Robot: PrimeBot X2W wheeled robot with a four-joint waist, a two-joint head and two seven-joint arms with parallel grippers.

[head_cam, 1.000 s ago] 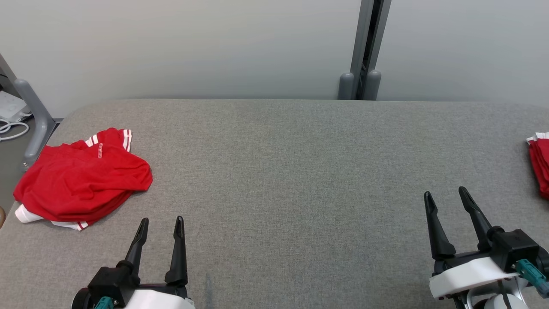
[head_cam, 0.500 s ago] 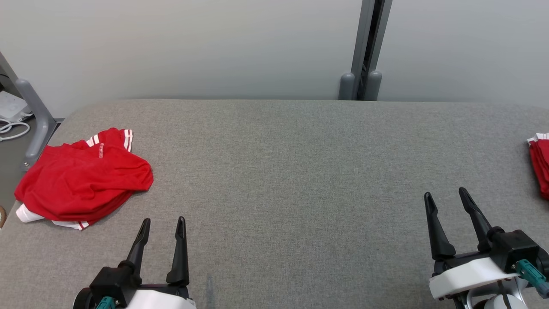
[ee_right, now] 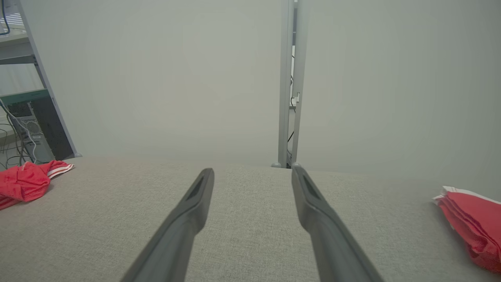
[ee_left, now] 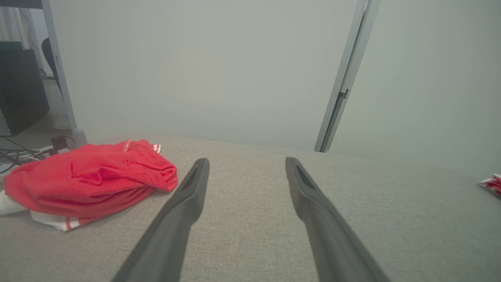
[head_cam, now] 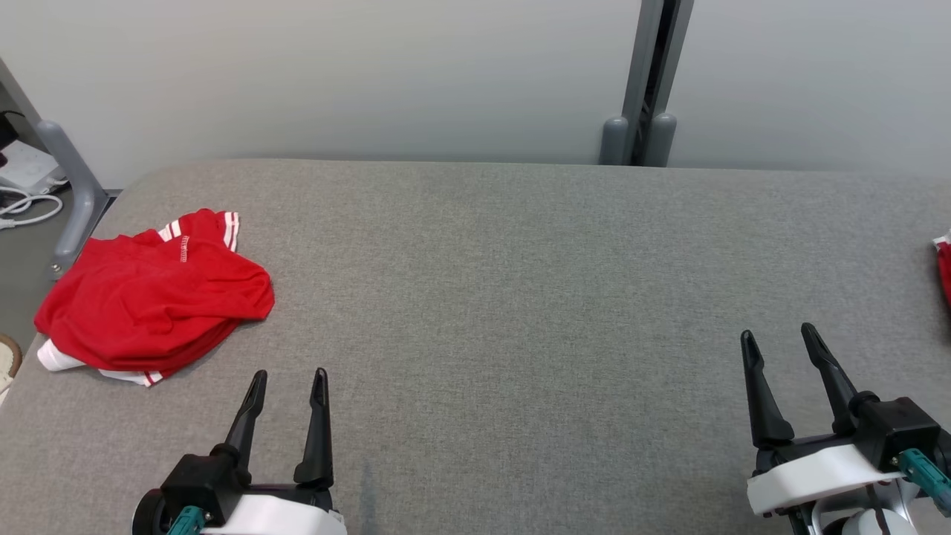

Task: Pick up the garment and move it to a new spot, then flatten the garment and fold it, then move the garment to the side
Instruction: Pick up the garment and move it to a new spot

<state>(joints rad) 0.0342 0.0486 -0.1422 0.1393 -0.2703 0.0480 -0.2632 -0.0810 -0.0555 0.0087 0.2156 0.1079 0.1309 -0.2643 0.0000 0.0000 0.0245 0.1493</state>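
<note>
Garment (head_cam: pixel 152 301), crumpled, left end of table (head_cam: pixel 520 297); left gripper (head_cam: pixel 290 373) and right gripper (head_cam: pixel 777 331) spread wide, empty; advised: left pinches a raised fold deeply, lifting clear before carrying.

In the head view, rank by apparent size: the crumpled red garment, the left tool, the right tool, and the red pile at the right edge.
1. crumpled red garment
2. left tool and right tool: they look alike, so unranked
3. red pile: smallest, though cropped by the frame
</note>
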